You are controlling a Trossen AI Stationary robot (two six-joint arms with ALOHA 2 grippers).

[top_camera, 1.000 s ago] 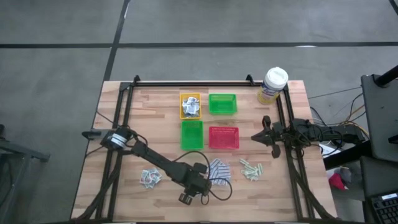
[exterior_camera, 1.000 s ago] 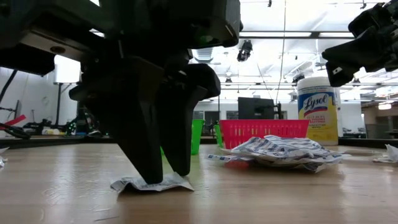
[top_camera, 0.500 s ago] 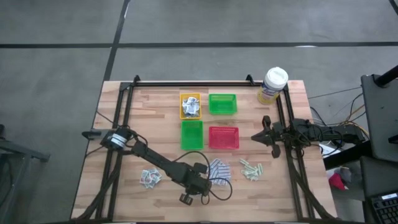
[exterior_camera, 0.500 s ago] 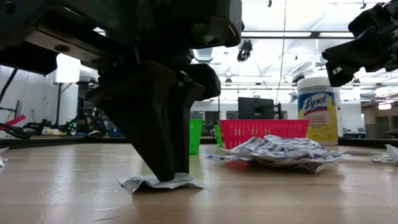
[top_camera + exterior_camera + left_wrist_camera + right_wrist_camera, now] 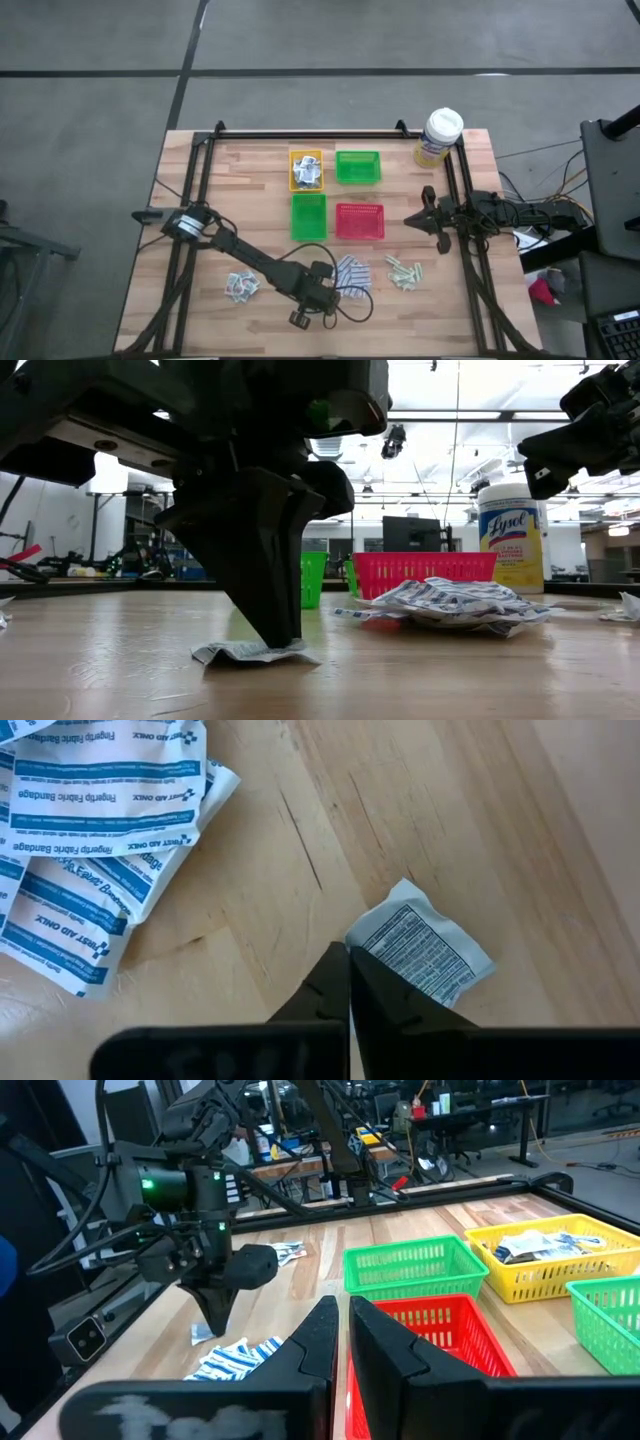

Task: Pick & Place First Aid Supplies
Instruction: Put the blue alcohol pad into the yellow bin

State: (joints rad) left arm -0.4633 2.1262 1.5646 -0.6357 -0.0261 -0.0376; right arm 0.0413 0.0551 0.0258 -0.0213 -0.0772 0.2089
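Wooden table [image 5: 200,300]: left end effector [image 5: 280,643] pinches white-grey sachet [image 5: 250,653] lying flat.

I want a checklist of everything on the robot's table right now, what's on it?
Surface: wooden table, bare between things.
Job's things: white-grey sachet under the left hand; blue-and-white bandage packets; pale green strips; another small pile; sachets in the yellow tray.
Clutter: two green trays, red tray, wipes canister.
Grippers: left hand shut on the sachet's edge at the table; right hand waits shut beside the red tray.
Cables: black loop by the left arm; wires off the right edge.
Surroundings: grey floor; lab desks behind.
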